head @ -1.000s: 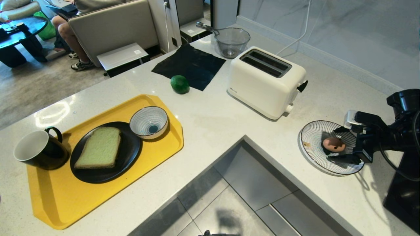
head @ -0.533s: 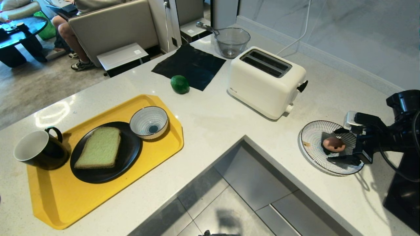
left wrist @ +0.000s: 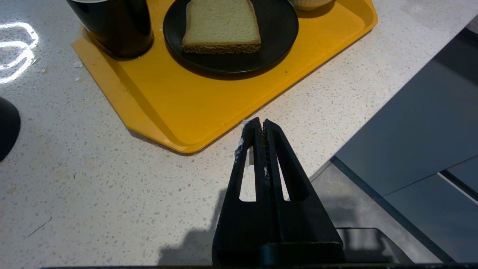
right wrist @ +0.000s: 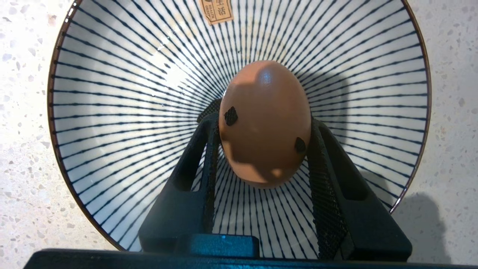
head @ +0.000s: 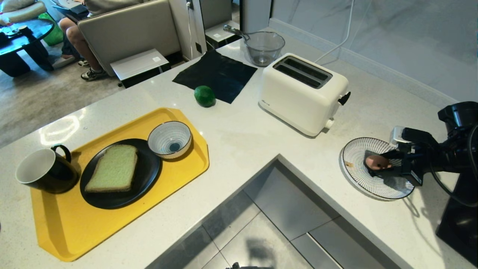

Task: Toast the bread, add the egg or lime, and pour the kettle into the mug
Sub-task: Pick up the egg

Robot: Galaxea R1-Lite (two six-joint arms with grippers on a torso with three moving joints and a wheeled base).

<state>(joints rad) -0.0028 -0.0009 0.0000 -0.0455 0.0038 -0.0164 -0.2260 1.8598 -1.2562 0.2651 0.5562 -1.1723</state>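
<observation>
At the right of the bench (head: 242, 145), the right tool (head: 375, 163) reaches in low over a striped plate (head: 354, 175) and pinches the egg (head: 376, 162) between its two fingers (right wrist: 321, 179); in the right wrist view both pads press against the shell's sides, with the plate's blue-lined surface all around and dark spots showing on the egg. On the left of the bench lies a yellow tray (head: 74, 228), carrying the mug (head: 44, 170) at its left edge, a black plate (head: 147, 175) with the bread (head: 112, 168) lying flat on it, and a small striped bowl (head: 169, 139) just right of that plate. Farther back, the lime (head: 204, 95) rests beside a black cloth (head: 216, 74), with a cream toaster (head: 302, 93) to its right and a clear glass bowl (head: 263, 47) beyond. The left tool (left wrist: 259, 127) hangs over the near bench edge by the tray's near corner, its fingers pressed together on nothing. A seated person's legs (head: 73, 37) show at far left.
</observation>
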